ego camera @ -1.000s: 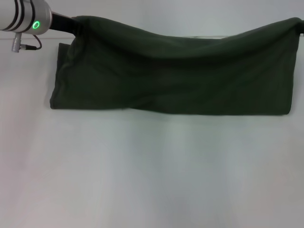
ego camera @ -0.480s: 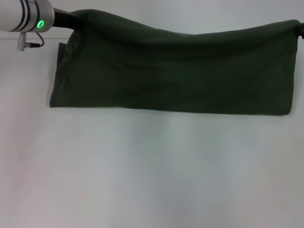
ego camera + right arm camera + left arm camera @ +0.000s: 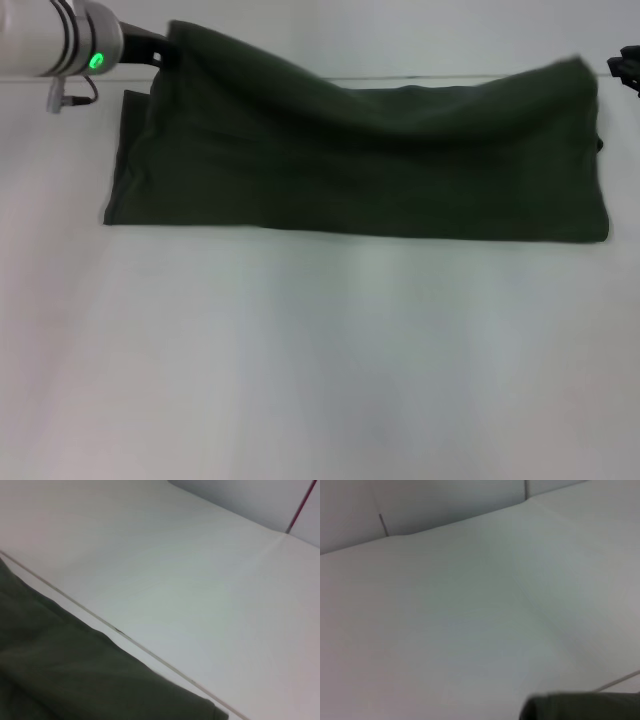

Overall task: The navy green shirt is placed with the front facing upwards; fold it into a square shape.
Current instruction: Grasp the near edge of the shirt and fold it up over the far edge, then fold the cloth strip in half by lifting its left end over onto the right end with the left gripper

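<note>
The navy green shirt (image 3: 380,170) lies as a long folded band across the far part of the white table (image 3: 320,360), plain dark green side up, no lettering showing. My left gripper (image 3: 162,48) is at the band's far left corner, starting to open on the cloth and holding that corner raised. My right gripper (image 3: 625,68) is at the far right, apart from the shirt's right corner, which has dropped away from it. A dark bit of the shirt (image 3: 580,707) shows in the left wrist view. The shirt's edge (image 3: 75,680) also shows in the right wrist view.
A seam in the table runs just behind the shirt, with more white table (image 3: 445,500) beyond. The white table surface stretches from the shirt's near edge to the front.
The shirt's right top corner has come free of my right gripper and dropped toward the table. The left gripper still holds its corner up, and the upper edge has sagged lower in the middle.
</note>
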